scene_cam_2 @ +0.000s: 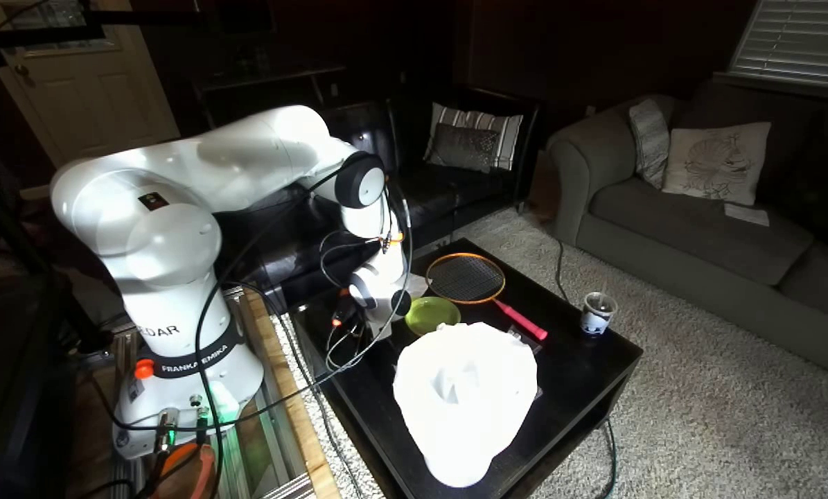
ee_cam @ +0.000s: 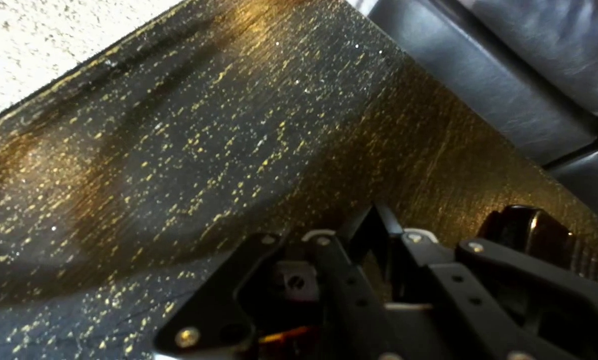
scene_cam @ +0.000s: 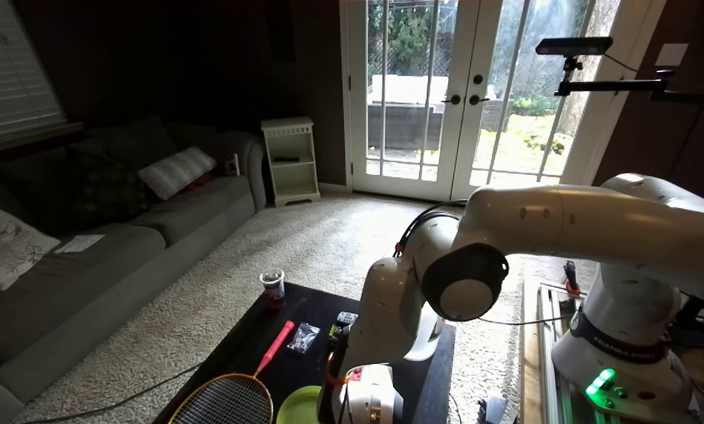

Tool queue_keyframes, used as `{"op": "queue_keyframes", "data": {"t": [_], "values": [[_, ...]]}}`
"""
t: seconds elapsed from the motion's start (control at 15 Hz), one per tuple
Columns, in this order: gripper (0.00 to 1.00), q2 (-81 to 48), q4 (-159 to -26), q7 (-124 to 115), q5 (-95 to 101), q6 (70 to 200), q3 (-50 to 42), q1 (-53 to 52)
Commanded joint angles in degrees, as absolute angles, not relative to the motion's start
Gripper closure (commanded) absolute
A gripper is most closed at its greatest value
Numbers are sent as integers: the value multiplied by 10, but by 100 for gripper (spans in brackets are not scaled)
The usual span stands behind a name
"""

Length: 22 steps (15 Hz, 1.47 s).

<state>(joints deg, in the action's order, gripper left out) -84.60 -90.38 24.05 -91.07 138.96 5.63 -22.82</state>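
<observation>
Wrist view: the gripper (ee_cam: 375, 214) enters at bottom centre, jaws pressed together, nothing visible between the tips. A dark glossy object (ee_cam: 524, 225), identity unclear, appears to lie on the black table (ee_cam: 218, 165) at lower right, partly hidden by the gripper; contact cannot be confirmed. Handling estimate: light, stiff, slippery on the smooth face; grasp across the apparently ribbed end.

In an exterior view, the arm (scene_cam: 540, 215) spans from the right edge, bends at centre, and drops its wrist to the bottom edge beside the green plate (scene_cam: 298, 405).

In an exterior view, the arm arches from the left, wrist lowered near centre frame; the fingers are too dark to read.
</observation>
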Motion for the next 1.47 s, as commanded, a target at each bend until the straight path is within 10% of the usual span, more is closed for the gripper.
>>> {"op": "queue_keyframes", "data": {"t": [0.0, 0.67, 1.27, 1.4], "values": [[64, -865, -882, 240, -908, 1459, 70, -231], [0, -830, -914, 255, -933, 1555, 89, -225], [0, -818, -923, 283, -984, 1623, 97, -225], [26, -815, -925, 298, -1001, 1630, 100, -225]]}}
